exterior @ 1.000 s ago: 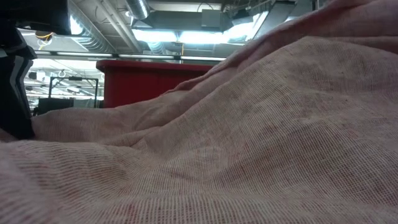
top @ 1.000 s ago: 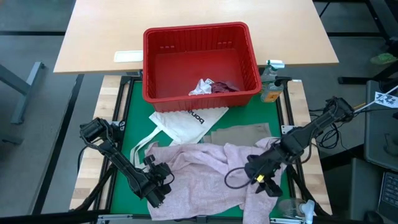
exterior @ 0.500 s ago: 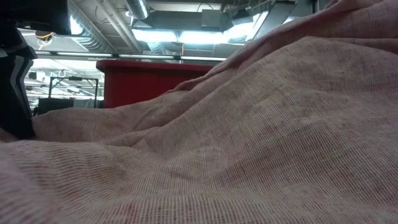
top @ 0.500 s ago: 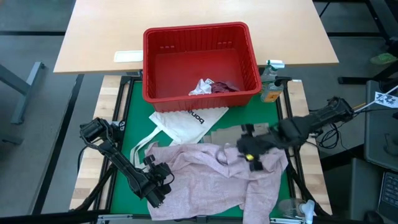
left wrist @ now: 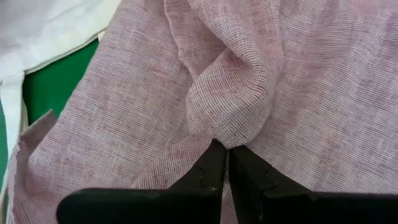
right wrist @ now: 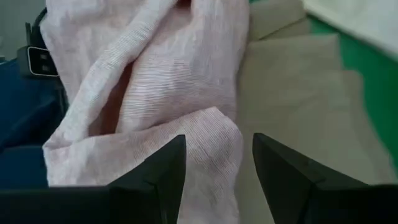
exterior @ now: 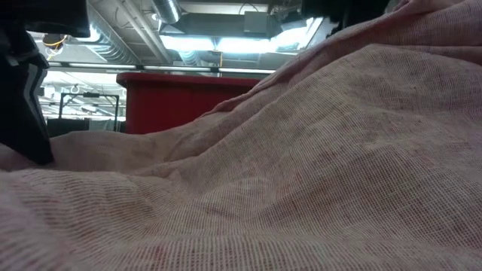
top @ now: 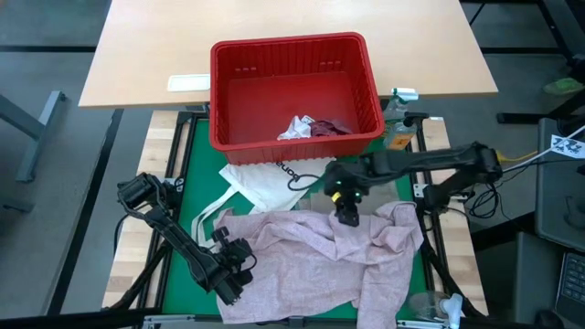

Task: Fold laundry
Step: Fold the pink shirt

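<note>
Right hand [top: 346, 206] swung toward basket [top: 294, 89]; pink garment [top: 311, 260] crumpled, mottled.

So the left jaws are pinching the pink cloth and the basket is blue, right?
Not quite: the basket is red, as the high view shows. The rest holds: the left gripper has its jaws shut on the pink cloth.

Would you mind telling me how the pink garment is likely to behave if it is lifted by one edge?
The pink garment would probably hang limp, since it already lies in soft wrinkles. Its thin open weave suggests it is light. It may drag across the beige cloth beneath it.
</note>
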{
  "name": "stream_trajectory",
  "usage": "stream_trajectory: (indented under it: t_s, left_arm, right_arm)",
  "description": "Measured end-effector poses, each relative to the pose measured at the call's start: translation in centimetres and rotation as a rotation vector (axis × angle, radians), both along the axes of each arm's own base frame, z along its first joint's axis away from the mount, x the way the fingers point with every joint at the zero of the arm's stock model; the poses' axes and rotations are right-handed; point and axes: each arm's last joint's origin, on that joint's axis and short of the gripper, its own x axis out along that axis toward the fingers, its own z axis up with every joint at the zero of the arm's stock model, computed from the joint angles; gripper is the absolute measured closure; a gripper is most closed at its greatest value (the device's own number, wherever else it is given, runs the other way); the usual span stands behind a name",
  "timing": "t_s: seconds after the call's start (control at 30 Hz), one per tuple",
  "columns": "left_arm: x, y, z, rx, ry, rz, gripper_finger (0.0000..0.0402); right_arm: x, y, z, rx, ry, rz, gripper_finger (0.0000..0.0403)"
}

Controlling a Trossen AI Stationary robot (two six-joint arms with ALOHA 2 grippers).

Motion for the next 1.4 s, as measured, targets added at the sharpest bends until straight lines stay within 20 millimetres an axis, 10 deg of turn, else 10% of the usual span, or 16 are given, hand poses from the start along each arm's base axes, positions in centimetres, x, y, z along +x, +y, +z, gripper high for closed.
stream_trajectory:
  t_s: [0.63,0.87,1.4]
  left_arm:
    - [0.1,-0.1,0.0,-0.006,-0.017,-0.001,0.0388]
    - [0.1,0.0,0.1,0.007,-0.047,0.021,0.0391]
    - [-1.8,6.1,6.0,0.179,0.027,0.246,0.04]
  right_arm:
    - [1.8,0.2,-3.2,0.135,0.173,-0.07,0.0224]
    - [1.5,0.8,-2.9,0.115,0.166,-0.069,0.0349]
    - [-2.7,0.7,9.4,-0.451,-0.106,-0.282,0.039]
